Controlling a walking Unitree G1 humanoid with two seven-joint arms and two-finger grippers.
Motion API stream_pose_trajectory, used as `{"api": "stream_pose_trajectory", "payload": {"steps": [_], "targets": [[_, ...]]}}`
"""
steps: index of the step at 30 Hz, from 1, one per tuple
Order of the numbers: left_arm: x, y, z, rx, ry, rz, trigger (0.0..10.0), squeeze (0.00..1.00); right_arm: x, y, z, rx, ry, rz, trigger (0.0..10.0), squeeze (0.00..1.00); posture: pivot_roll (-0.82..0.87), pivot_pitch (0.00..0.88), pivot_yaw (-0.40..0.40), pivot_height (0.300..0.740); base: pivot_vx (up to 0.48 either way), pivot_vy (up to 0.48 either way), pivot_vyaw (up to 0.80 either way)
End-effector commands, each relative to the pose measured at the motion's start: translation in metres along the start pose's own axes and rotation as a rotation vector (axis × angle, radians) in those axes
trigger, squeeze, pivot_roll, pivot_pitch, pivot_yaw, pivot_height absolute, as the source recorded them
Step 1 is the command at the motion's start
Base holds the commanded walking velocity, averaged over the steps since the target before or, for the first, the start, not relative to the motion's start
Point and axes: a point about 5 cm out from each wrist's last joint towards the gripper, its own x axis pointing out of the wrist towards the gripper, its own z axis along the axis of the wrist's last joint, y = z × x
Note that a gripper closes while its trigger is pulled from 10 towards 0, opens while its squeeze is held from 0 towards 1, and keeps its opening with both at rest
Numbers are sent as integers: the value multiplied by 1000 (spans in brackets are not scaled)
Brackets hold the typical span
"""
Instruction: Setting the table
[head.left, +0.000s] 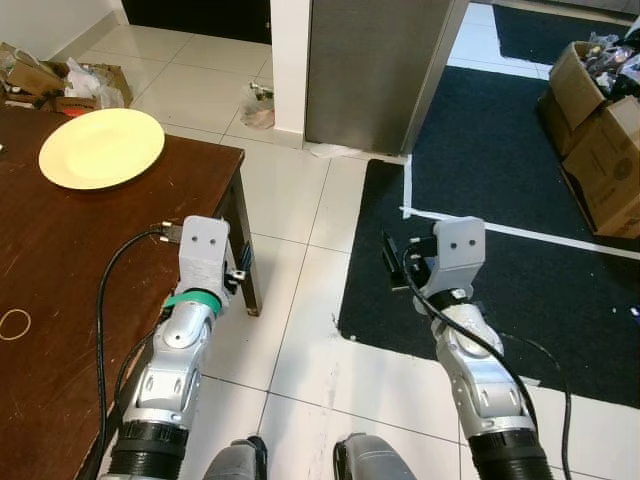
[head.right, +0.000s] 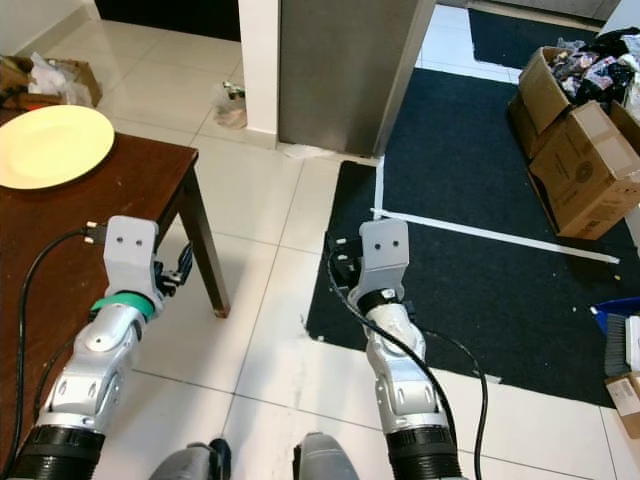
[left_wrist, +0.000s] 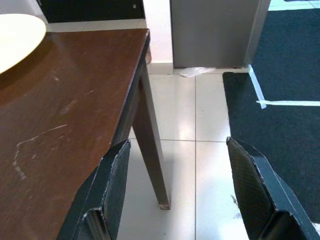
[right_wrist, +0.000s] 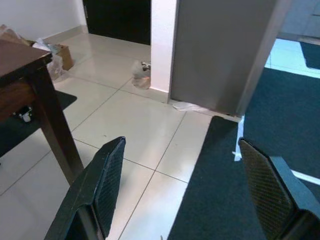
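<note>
Currently between placements: both claws empty beside the desk corner

Nearest: left claw hangs over the near corner of the dark wooden desk, fingers spread wide, nothing between them. Right claw held out over the black mat; its fingers also stand apart and carry nothing.

On the near desk edge, a small ring-shaped thing, possibly a rubber band; too small to be sure.

Further along the desk: one yellow plate, flat, upright, nothing on it, well apart from both claws.

Judgement: one place setting begun, plate down, no cutlery or cup beside it. Next move probably calls for fetching another item from elsewhere, since neither claw has anything to set down and nothing else to lay out is within reach.

Far right: open cardboard boxes on the mat, the top one stuffed with dark mixed items I cannot identify. Far left beyond the desk: another box with crumpled paper.
</note>
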Motion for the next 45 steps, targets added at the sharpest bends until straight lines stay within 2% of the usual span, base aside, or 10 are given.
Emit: {"api": "stream_pose_trajectory", "payload": {"steps": [1,45], "targets": [[0,-2,-5,0,17,-9,10000,0,-3,-2,-8,24,41,-13,10000,0,-179,0,33,740,0,0,-800],[3,-2,-6,15,18,-24,10000,0,0,0,-10,21,44,-10,10000,0,-181,0,45,740,0,0,-800]]}}
